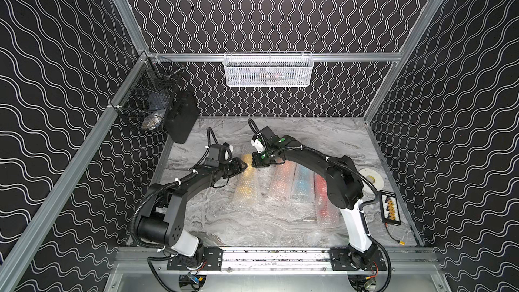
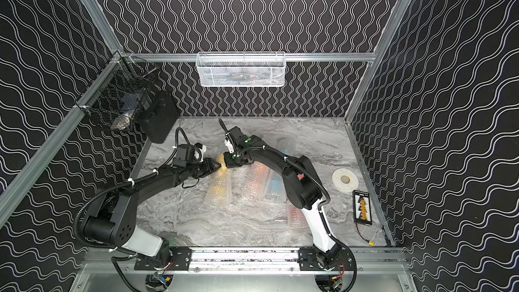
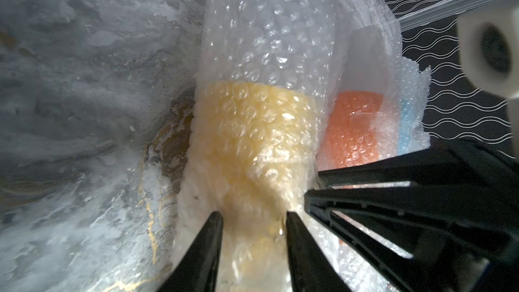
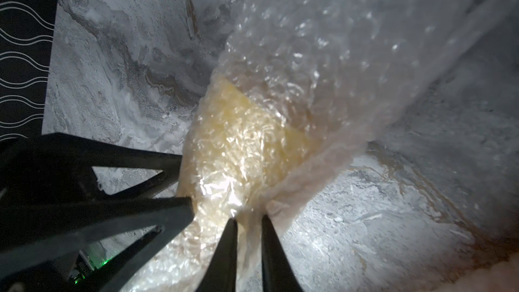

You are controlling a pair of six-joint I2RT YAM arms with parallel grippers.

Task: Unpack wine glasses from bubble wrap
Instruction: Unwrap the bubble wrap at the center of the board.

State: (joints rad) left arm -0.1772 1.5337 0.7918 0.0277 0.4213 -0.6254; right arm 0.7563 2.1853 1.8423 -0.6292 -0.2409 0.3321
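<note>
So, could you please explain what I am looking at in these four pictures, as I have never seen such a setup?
This is a robot with two arms, a left arm and a right arm, over a marble table. Two pictures look down from overhead, nearly alike; the other two come from a camera on each wrist, looking along the jaws. On the table lie four bubble-wrap rolls with colour showing through: the yellow roll, orange roll, blue roll and red roll. Both arms meet at the yellow roll's far end. The left arm's jaws are closing on it; the right arm's jaws pinch its wrap just beside them.
</note>
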